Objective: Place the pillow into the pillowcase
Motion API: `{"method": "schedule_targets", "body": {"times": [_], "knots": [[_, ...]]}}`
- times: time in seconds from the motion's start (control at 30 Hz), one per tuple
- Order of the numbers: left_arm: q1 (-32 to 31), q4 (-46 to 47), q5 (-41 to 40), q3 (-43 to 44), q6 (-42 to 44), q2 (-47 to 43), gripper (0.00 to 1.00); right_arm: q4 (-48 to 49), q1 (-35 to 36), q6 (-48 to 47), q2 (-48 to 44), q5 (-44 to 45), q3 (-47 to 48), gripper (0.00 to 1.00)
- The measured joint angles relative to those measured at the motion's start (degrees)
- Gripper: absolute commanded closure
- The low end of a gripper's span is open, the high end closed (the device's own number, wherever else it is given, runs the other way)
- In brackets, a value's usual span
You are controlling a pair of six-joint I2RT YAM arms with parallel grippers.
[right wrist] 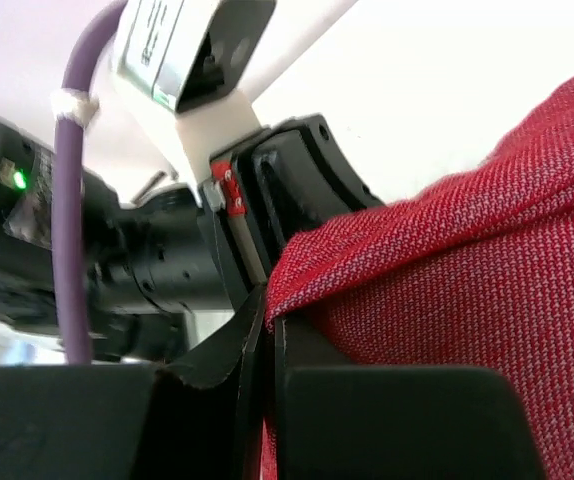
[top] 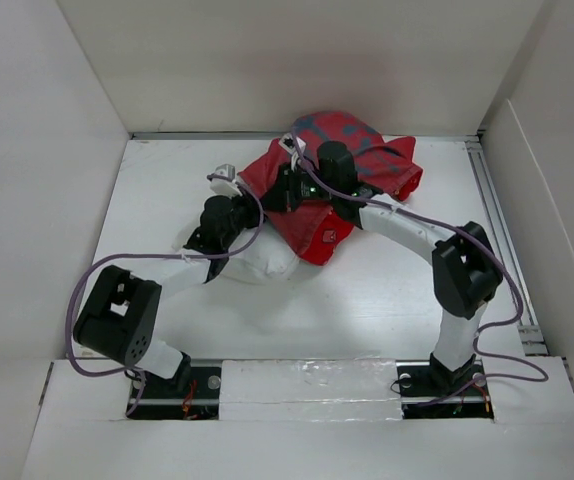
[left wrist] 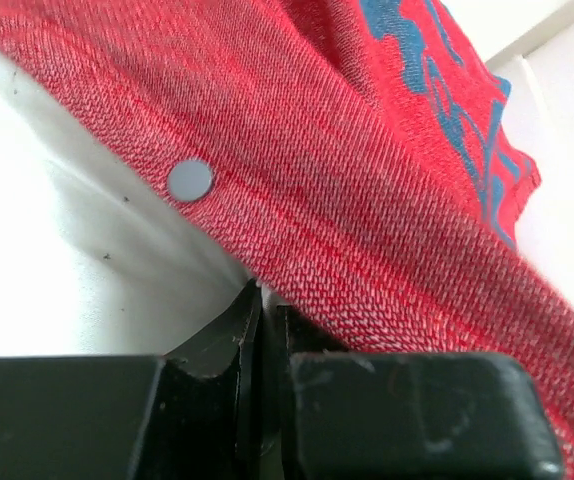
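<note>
The red pillowcase [top: 339, 178] lies bunched at the back middle, dull side with blue-grey marks up. The white pillow [top: 259, 262] sticks out of its near-left opening. My left gripper [top: 250, 212] is at the pillowcase's left edge. In the left wrist view the gripper [left wrist: 264, 300] is shut at the hem of the pillowcase [left wrist: 367, 200], beside a snap button [left wrist: 190, 180], with the pillow [left wrist: 57, 260] under it. My right gripper [top: 297, 188] is close by. In the right wrist view it [right wrist: 267, 310] is shut on a fold of the pillowcase [right wrist: 447, 290].
White walls [top: 47, 150] enclose the table on the left, back and right. A metal rail [top: 502, 240] runs along the right side. The left arm's wrist and purple cable [right wrist: 72, 220] fill the left of the right wrist view, very near the right fingers.
</note>
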Motion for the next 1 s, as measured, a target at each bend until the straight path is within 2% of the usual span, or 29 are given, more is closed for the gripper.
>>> {"method": "schedule_targets", "body": {"times": [0.07, 0.17, 0.3, 0.37, 0.47, 0.53, 0.57, 0.63, 0.67, 0.7, 0.73, 0.83, 0.87, 0.9, 0.97, 1.0], "knots": [[-0.26, -2.56, 0.09, 1.44, 0.76, -0.72, 1.0, 2.21, -0.13, -1.38, -1.95, 0.31, -2.78, 1.0], [-0.57, -4.55, 0.96, 2.27, 1.7, -1.42, 1.0, 11.67, -0.61, 3.43, -5.09, 0.15, -10.56, 1.0], [-0.28, -4.11, 2.1, 4.11, 1.42, 2.27, 1.0, 14.69, -0.02, 6.99, -6.58, -3.87, -11.74, 1.0], [-0.24, -4.22, 2.16, 4.44, 1.18, 3.43, 1.0, 12.11, 1.09, 4.2, -7.93, -4.26, -11.5, 1.0], [-0.28, -7.43, 0.83, 4.66, 1.29, 1.09, 1.0, 4.44, 1.81, -0.83, -9.4, 1.27, -11.34, 1.0], [-0.37, -13.33, -2.29, 6.01, 2.1, -2.01, 1.0, 0.74, 1.33, -2.14, -9.01, 6.32, -11.74, 0.94], [-0.33, -16.96, -4.28, 7.3, 2.95, -3.13, 1.0, 1.03, 0.79, -1.2, -8.76, 6.67, -12.46, 0.88], [-0.33, -25.81, -7.65, 11.1, 2.97, -4.33, 0.81, 4.11, 0.04, 0.04, -8.63, 8.72, -15.47, 0.66], [-0.39, -30.03, -9.29, 13.6, 2.84, -4.94, 0.75, 5.25, -0.7, 0.85, -8.57, 9.44, -18.27, 0.6], [-0.42, -34.07, -11.21, 16.39, 2.56, -5.53, 0.69, 5.86, -1.6, 1.7, -8.26, 9.94, -21.38, 0.57], [-0.39, -37.59, -13.0, 19.02, 2.08, -6.03, 0.57, 6.03, -2.34, 2.34, -7.63, 10.05, -23.61, 0.57], [-0.33, -45.99, -19.89, 26.34, -0.04, -7.93, 0.3, 4.63, -3.58, 3.54, -5.25, 10.36, -26.84, 0.54], [-0.33, -48.39, -21.94, 27.45, -0.92, -8.96, 0.04, 4.15, -3.56, 3.69, -5.11, 10.34, -26.91, 0.46], [-0.31, -51.28, -24.37, 28.26, -1.88, -10.38, 0.0, 4.15, -3.23, 3.78, -5.16, 10.4, -26.91, 0.42], [0.22, -56.24, -28.46, 28.92, -3.93, -12.5, 0.0, 4.31, -2.71, 3.85, -5.6, 10.49, -26.51, 0.32], [0.9, -58.27, -29.46, 29.07, -4.55, -13.31, 0.0, 4.48, -2.49, 3.76, -5.79, 10.56, -26.32, 0.31]]}}
